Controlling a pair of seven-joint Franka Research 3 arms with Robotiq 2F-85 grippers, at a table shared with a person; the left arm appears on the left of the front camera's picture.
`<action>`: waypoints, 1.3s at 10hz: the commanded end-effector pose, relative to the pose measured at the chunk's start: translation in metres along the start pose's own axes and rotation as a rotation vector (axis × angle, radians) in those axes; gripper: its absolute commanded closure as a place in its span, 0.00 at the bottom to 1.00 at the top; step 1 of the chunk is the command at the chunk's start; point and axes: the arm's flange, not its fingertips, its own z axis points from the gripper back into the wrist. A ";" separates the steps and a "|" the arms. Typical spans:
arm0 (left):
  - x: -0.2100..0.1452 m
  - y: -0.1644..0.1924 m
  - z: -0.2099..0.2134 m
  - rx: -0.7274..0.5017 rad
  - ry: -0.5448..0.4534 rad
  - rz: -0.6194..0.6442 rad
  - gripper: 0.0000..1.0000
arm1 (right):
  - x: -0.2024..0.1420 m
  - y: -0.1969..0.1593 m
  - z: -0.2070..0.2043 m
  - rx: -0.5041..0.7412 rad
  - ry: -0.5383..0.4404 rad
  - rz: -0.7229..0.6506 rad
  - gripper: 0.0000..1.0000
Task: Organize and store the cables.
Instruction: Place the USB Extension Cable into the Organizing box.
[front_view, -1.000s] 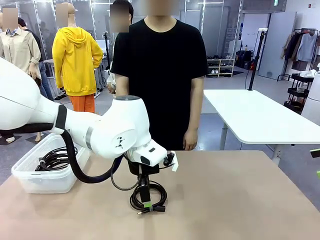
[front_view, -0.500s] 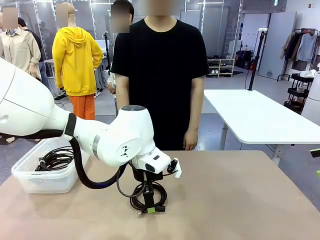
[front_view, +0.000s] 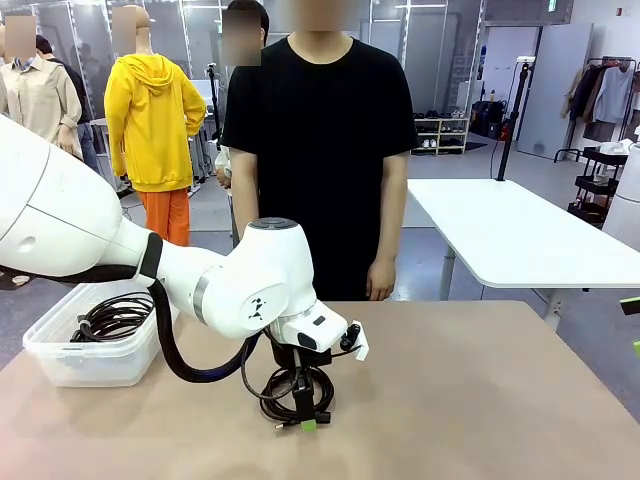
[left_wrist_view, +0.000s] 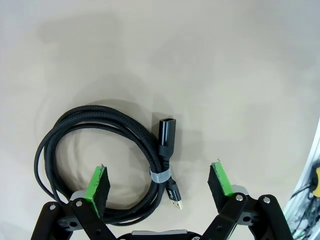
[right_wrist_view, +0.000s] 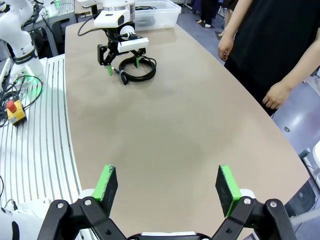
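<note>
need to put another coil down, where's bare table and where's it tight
Bare: the table right of the coiled cable, out to its right edge, and the strip near the person. Tight: the left side, where the open left gripper straddles the cable beside the plastic bin of cables.

A robotics lab in an open hall: a tan desk (front_view: 480, 400), a second white desk (front_view: 510, 235) far right, a clothes rack (front_view: 605, 95) beyond.

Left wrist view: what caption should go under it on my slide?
Open left claw straddling one side of a coiled black cable on the tan table.
</note>
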 end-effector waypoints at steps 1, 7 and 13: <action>0.005 0.004 -0.006 -0.006 0.015 0.009 0.00 | 0.000 -0.002 -0.001 -0.002 -0.013 0.020 0.00; 0.001 0.002 -0.014 0.009 0.085 0.006 0.27 | 0.000 -0.002 -0.001 -0.002 -0.013 0.020 0.00; -0.002 -0.004 -0.001 0.021 0.082 0.008 1.00 | 0.000 -0.002 -0.001 -0.002 -0.013 0.020 0.00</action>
